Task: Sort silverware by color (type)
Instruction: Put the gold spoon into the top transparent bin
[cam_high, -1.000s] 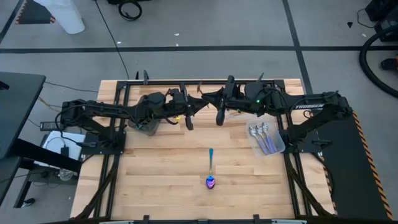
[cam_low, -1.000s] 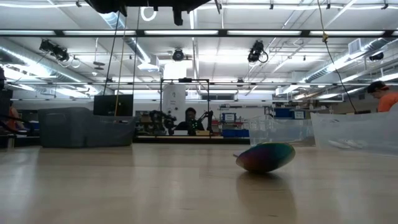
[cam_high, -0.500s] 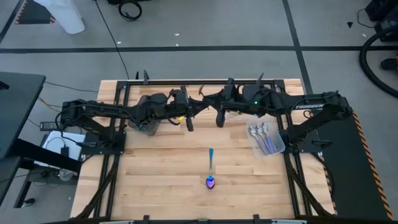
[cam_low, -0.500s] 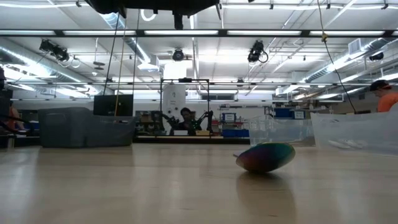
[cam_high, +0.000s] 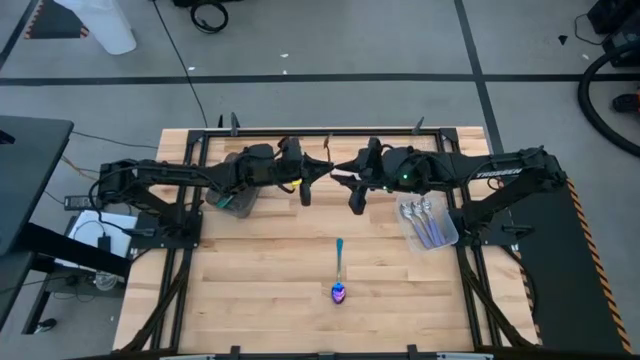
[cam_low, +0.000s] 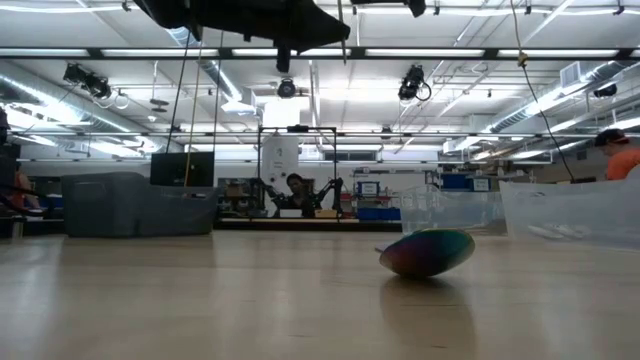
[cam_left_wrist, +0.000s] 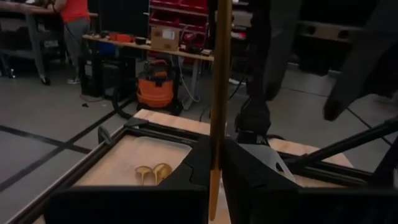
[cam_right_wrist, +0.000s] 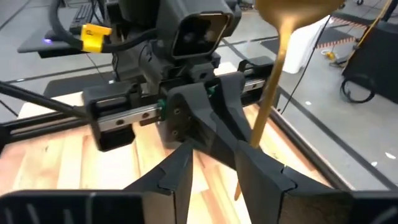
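Both arms edged lower together above the table's (cam_high: 250, 290) far side. My left end effector (cam_left_wrist: 214, 163) pinched a slim gold spoon (cam_left_wrist: 219, 93); my right end effector's (cam_right_wrist: 214, 163) dark fingers stood parted around its handle.

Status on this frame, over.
Left gripper shut on slim shiny gold metal spoon, midair. Right gripper jaws open beside it. Iridescent purple-blue spoon lies on wooden table. Nothing blocking.
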